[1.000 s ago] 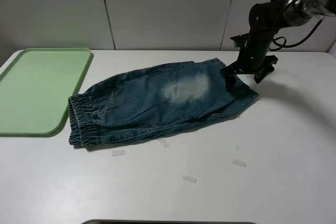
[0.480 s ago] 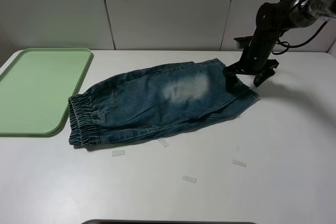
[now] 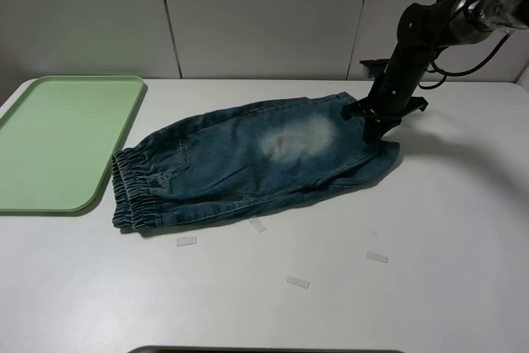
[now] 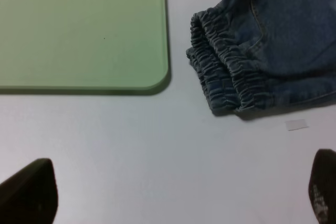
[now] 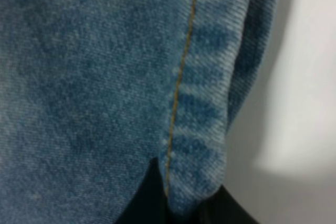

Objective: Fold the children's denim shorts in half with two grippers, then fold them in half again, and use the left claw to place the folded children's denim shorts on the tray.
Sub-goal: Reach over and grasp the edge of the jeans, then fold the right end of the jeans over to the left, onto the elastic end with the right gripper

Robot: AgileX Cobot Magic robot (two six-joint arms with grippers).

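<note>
The children's denim shorts point(image 3: 248, 159) lie flat on the white table, folded lengthwise, with the elastic waistband toward the tray and the leg hems at the right. My right gripper point(image 3: 374, 126) stands over the hem end, shut on the hem corner; the right wrist view fills with stitched denim point(image 5: 105, 77) above a dark finger. The pale green tray point(image 3: 58, 138) lies flat at the left. In the left wrist view, my left gripper point(image 4: 176, 192) hangs open over bare table, near the waistband point(image 4: 226, 72) and the tray corner point(image 4: 79, 24). It is outside the exterior view.
Several small white tape strips point(image 3: 186, 241) lie on the table in front of the shorts; one shows in the left wrist view point(image 4: 296, 125). A dark edge point(image 3: 264, 350) runs along the table's front. A white panelled wall stands behind.
The right gripper's jaws were spread over the hem and have closed on it. The shorts have shifted slightly to the right and the hem corner has bunched.
</note>
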